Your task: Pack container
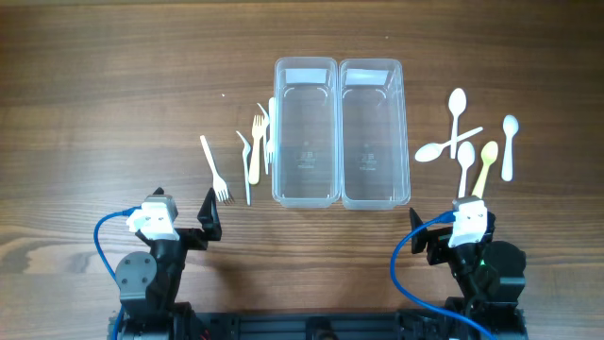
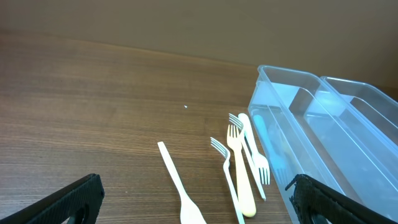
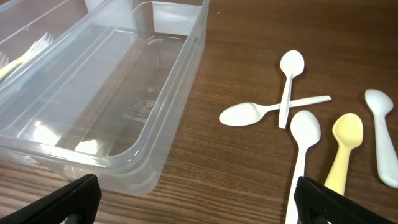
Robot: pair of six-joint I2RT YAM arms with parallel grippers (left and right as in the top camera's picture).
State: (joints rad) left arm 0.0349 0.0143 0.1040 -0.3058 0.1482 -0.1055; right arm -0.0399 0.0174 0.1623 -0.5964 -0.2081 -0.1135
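The two clear containers (image 1: 338,194) stood touching, side by side, both empty and mid-table ahead of the arms. Left of them lay the forks (image 1: 257,151): one lone fork (image 1: 215,170) farther left and apart, and a bunched cluster just beside the container wall, four as best I could count, since they overlapped. Right of the containers lay five spoons (image 1: 467,142), four white and one yellow; two white ones crossed.

The left gripper (image 2: 196,208) and right gripper (image 3: 198,208) both hung with fingers spread wide, holding nothing, nearer the robot than the containers.

The opening pick looked best made on singles. The left should pinch the lone fork across its handle; the right should take the far-right spoon (image 1: 510,142), leaving the crossed pair until they could be separated.
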